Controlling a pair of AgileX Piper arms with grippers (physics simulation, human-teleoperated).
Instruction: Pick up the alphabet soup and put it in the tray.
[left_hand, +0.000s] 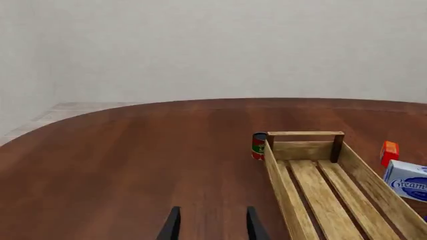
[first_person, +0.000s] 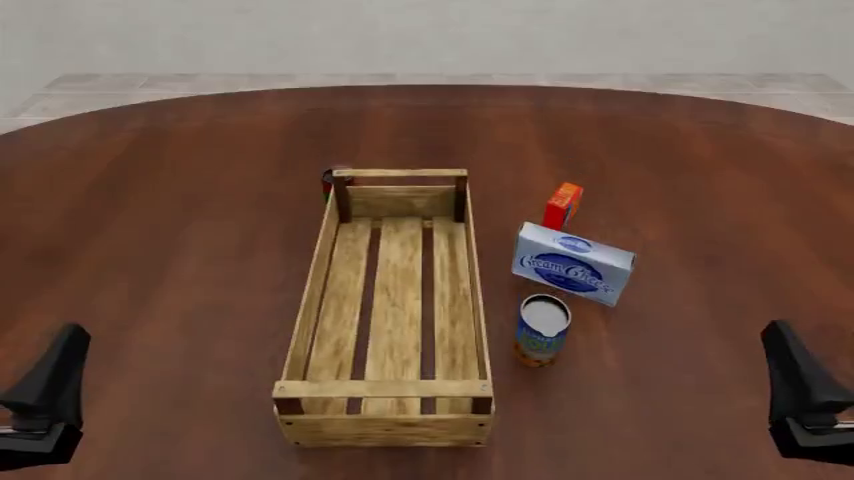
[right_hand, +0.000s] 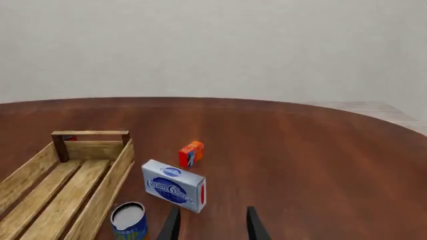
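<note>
The alphabet soup (first_person: 543, 328) is a small can with a silvery-white top, standing upright on the table just right of the tray (first_person: 380, 425), a long light-wood slatted crate with nothing in it. The right wrist view shows the can (right_hand: 129, 220) close by, beside the crate wall (right_hand: 107, 187). My right gripper (right_hand: 212, 227) is open and holds nothing; in the front view it (first_person: 790, 350) sits at the near right, well short of the can. My left gripper (left_hand: 213, 227) is open too, at the near left (first_person: 64, 352), with the tray off to its right.
A blue-and-white cream cheese box (first_person: 574, 263) lies just beyond the soup can. A small orange box (first_person: 563, 205) stands farther back. A red-and-green can with a dark top (first_person: 330, 178) is half hidden behind the crate's far left corner. The round table's edge curves along the back.
</note>
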